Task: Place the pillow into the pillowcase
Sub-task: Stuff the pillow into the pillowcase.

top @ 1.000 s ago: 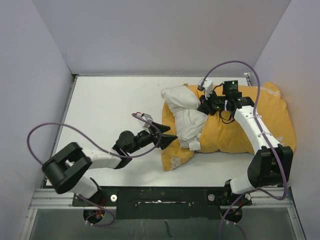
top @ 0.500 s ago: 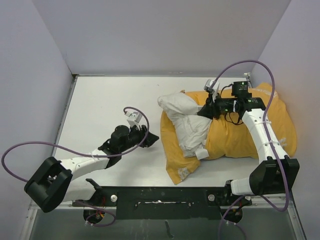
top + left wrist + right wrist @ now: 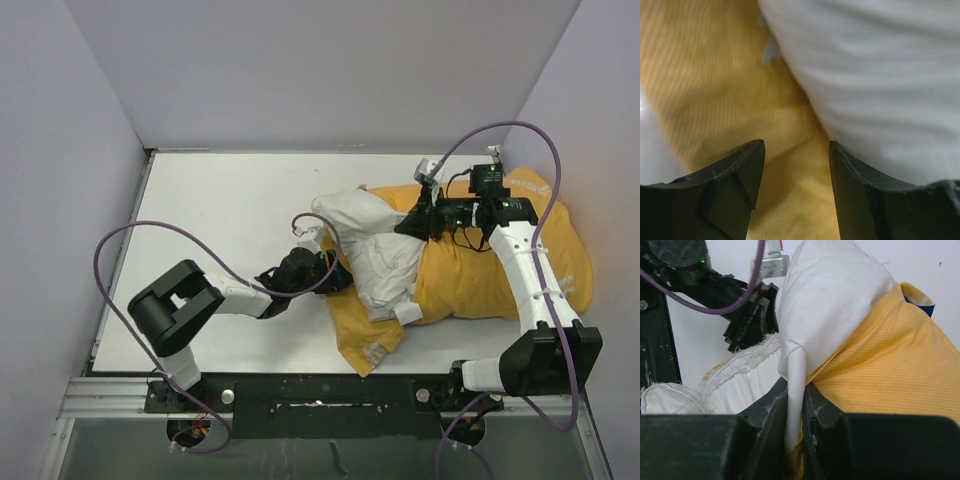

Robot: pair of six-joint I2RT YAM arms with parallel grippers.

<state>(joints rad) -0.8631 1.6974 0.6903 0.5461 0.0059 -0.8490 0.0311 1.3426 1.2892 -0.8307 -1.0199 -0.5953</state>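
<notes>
Ribbed mustard-yellow pillowcase (image 3: 470, 285) partly sheathing plump white pillow (image 3: 385, 260); right gripper (image 3: 795, 410) pinches a pillow fold, left gripper (image 3: 796, 152) parted over yellow cloth.

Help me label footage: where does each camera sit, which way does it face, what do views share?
Top external: above, behind the bases, looking down at the table; left arm and right arm show.
Left wrist: on left arm, facing pillowcase and pillow past open left claw.
Right wrist: faces leftward; right claw pinches a pillow fold.
Shared: all show pillow and pillowcase.
</notes>
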